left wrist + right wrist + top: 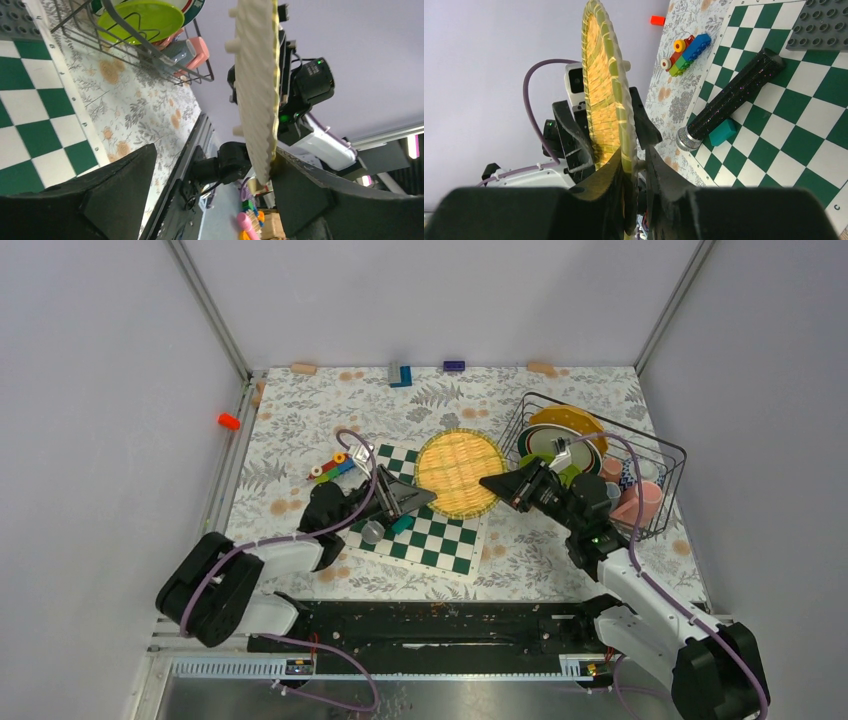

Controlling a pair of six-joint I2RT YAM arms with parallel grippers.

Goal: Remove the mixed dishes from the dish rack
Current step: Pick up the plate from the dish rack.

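The black wire dish rack (681, 465) on the right holds mugs and other dishes. The round woven tray (459, 472) is out, raised beside the chessboard (440, 540). The right gripper (492, 482) pinches its rim, and the left gripper (422, 498) gapes around the opposite edge. It looks like a handover: left must clamp before right lets go.

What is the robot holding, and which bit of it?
The right gripper pinches the woven tray by its rim. The left gripper stands open around the opposite rim, not yet gripping.
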